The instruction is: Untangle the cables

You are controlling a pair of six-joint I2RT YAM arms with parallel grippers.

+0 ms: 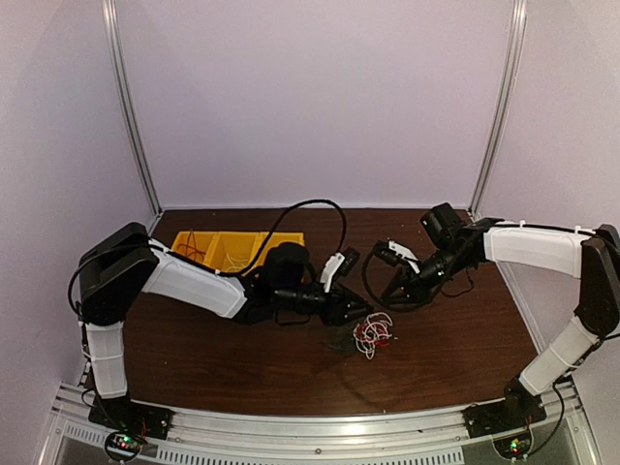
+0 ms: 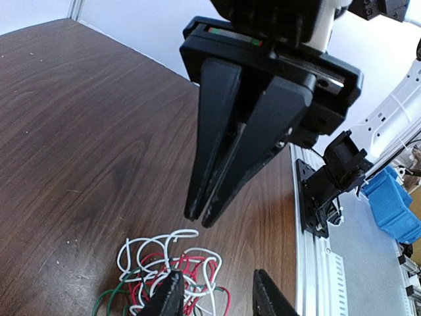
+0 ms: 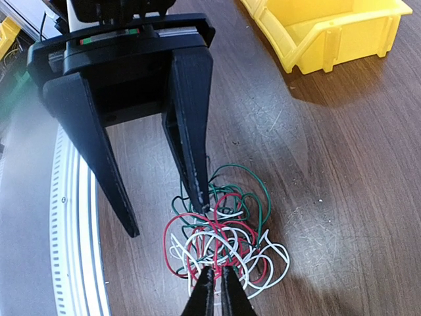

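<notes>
1. Right wrist view: the black two-finger left gripper (image 3: 168, 217) stands well open with nothing between its fingers. One fingertip (image 3: 196, 178) comes down at the far edge of the tangle.
2. The black right gripper (image 2: 200, 214) has its fingers pressed together, poised just above the same tangle. I can see no wire pinched in it.
3. The cables (image 3: 220, 243), thin red, white and dark green wires in a loose clump, lie on the dark brown wooden worktop (image 3: 342, 171) between the two grippers, well apart from the yellow plastic bin (image 3: 329, 33).
4. They look light, limp and a little springy. I'd expect a tug on one strand to drag the whole clump along, and the thin, smooth insulation could slip out of the pads.
5. The best hold, I'd say, is a single loop standing clear at the clump's edge, with the other gripper pinning the rest.
</notes>
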